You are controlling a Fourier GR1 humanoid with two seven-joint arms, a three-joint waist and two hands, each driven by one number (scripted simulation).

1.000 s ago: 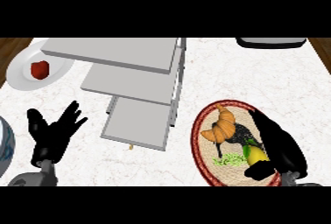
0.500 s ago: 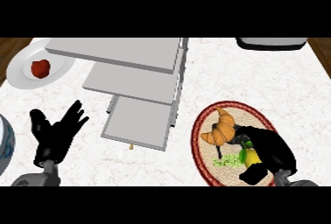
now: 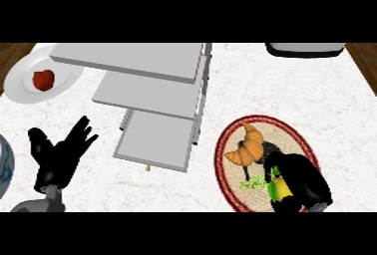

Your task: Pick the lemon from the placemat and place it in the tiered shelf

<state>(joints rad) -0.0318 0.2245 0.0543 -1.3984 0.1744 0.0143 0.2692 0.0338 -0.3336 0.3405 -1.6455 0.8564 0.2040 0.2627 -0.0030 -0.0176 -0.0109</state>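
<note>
A round woven placemat (image 3: 302, 137) with a red rim lies at the lower right of the counter. On it my right hand (image 3: 298, 177) curls round the yellow lemon (image 3: 280, 188), of which only a sliver shows under the palm. A golden croissant (image 3: 247, 147) lies on the placemat just left of the hand. The grey tiered shelf (image 3: 158, 94) stands in the middle, its steps coming down toward me. My left hand (image 3: 59, 152) rests open at the lower left, fingers up.
A white plate (image 3: 22, 84) holding a red item (image 3: 44, 79) sits at the upper left. A light grey appliance (image 3: 305, 49) stands at the top right edge. A blue-grey rim (image 3: 4, 167) shows at the far left. Some green leaves (image 3: 254, 183) lie beside the lemon.
My right hand has slid down and in over the lemon and curled its fingers round it. The left hand has stayed put.
</note>
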